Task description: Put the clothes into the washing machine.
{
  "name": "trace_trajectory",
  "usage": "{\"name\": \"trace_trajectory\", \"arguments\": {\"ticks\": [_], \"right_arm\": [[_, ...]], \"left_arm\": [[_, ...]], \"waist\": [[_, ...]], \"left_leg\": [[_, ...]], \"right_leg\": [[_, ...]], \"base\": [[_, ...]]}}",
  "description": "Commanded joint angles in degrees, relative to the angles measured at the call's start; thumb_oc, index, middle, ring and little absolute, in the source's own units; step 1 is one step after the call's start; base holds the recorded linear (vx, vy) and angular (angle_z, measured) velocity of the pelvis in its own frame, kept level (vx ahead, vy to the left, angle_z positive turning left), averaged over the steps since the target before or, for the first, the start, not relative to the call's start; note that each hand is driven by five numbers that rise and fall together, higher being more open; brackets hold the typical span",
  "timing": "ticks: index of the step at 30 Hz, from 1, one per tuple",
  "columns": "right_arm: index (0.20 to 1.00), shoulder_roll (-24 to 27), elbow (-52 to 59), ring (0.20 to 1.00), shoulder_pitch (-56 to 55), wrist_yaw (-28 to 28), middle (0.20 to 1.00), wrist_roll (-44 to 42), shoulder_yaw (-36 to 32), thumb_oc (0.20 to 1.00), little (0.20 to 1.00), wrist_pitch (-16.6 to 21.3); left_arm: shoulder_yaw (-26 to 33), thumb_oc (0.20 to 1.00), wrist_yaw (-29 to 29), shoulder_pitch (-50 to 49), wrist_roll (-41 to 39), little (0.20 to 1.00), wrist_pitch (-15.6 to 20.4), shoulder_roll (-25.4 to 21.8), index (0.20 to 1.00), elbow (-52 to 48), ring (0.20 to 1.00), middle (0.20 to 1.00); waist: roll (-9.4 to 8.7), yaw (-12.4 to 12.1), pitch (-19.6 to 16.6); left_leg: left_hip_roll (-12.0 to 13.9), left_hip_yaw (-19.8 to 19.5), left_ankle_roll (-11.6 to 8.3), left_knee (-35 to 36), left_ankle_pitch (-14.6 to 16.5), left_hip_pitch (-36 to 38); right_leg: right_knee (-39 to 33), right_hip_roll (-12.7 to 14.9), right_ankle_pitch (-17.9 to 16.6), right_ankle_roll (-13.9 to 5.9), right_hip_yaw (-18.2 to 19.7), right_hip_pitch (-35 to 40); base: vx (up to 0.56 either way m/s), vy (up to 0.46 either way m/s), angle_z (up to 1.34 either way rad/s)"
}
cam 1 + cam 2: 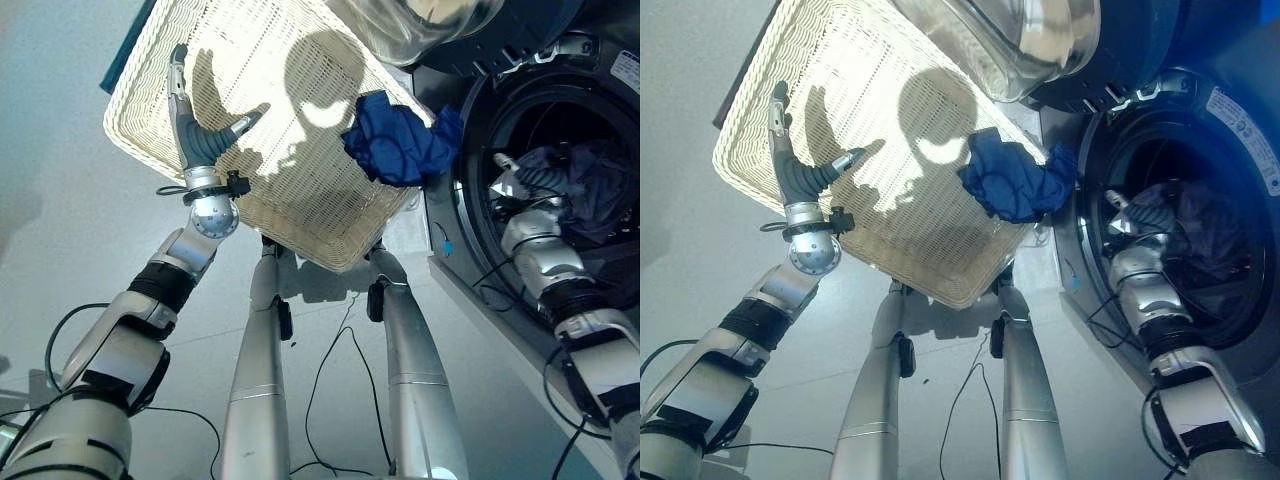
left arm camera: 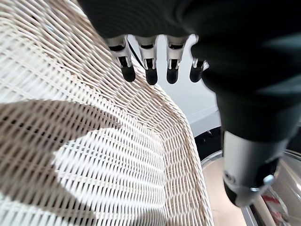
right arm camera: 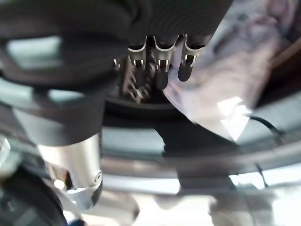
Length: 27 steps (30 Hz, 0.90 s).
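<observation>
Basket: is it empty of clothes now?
No, a blue garment still lies on the rim of the wicker basket on the side nearest the washing machine.

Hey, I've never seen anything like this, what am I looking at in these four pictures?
A humanoid robot is doing laundry. Two pictures come from its head camera, looking down; the other two from cameras on its wrists. Its left hand, fingers open, hangs over an almost empty white wicker basket. One blue garment lies at the basket's corner beside the washing machine. Its right hand, fingers relaxed, reaches into the open drum, where greyish clothes already lie. Neither hand holds anything.
</observation>
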<state>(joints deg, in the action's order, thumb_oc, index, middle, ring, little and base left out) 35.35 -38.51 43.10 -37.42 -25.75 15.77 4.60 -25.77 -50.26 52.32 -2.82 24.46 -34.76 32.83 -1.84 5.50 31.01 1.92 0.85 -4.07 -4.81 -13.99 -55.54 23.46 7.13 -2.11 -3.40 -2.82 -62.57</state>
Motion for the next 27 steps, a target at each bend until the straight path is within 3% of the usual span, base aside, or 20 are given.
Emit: {"name": "trace_trajectory", "arguments": {"ticks": [1,4,8,14,23,27], "right_arm": [[1.000,3.3,2.7,1.000,-2.9,0.8,1.000,4.8,1.3,1.000,1.000,2.2],[1.000,1.1,5.8,1.000,-5.1,3.3,1.000,5.9,1.8,1.000,1.000,3.5],[1.000,-0.2,9.2,1.000,-6.6,2.5,1.000,10.0,2.9,1.000,1.000,5.0],[1.000,-1.5,19.3,1.000,-8.6,0.9,1.000,23.1,4.1,1.000,1.000,7.0],[1.000,-0.3,29.8,1.000,-4.8,-7.0,1.000,44.0,4.9,1.000,1.000,9.7],[1.000,0.9,32.0,1.000,-2.8,-7.6,1.000,46.1,5.5,1.000,1.000,9.5]], "left_arm": [[2.8,1.000,-2.2,1.5,4.8,1.000,2.3,2.2,1.000,1.7,1.000,1.000],[2.8,1.000,-2.9,1.3,6.4,1.000,1.4,2.9,1.000,2.4,1.000,1.000],[3.0,1.000,-3.5,0.5,6.9,1.000,1.0,3.6,1.000,2.4,1.000,1.000],[4.5,1.000,-4.5,-1.4,8.4,1.000,1.1,4.9,1.000,1.6,1.000,1.000],[7.0,1.000,-3.6,-3.0,10.2,1.000,0.6,7.1,1.000,0.4,1.000,1.000],[7.5,1.000,-2.6,-3.2,10.4,1.000,0.1,7.3,1.000,-0.4,1.000,1.000]], "waist": [[1.08,0.6,-1.2],[1.03,1.0,-1.2],[1.16,1.2,-1.2],[1.47,1.7,-1.2],[2.12,1.3,-1.2],[2.29,0.9,-1.2]], "left_leg": [[-0.2,2.8,-2.68,-8.1,7.9,-0.2],[-0.1,3.1,-2.80,-7.9,7.7,-0.2],[0.0,3.4,-2.82,-7.8,7.6,-0.2],[0.1,3.7,-2.90,-7.7,7.2,-0.5],[0.1,3.3,-2.94,-8.1,7.2,-0.6],[0.0,3.1,-2.92,-8.2,7.2,-0.5]], "right_leg": [[-11.2,-3.0,-9.3,-5.32,-1.6,3.8],[-11.0,-3.3,-9.1,-5.21,-1.1,3.5],[-10.8,-3.4,-8.9,-5.15,-0.7,3.3],[-10.7,-3.5,-8.5,-5.25,-0.1,3.0],[-10.3,-3.4,-7.9,-5.69,0.2,3.3],[-10.3,-3.3,-7.7,-5.78,0.1,3.7]], "base": [[0.00,0.000,0.00],[0.01,0.046,-0.03],[0.01,0.040,-0.04],[0.00,0.027,-0.02],[0.00,0.004,0.00],[0.00,0.000,0.00]]}}
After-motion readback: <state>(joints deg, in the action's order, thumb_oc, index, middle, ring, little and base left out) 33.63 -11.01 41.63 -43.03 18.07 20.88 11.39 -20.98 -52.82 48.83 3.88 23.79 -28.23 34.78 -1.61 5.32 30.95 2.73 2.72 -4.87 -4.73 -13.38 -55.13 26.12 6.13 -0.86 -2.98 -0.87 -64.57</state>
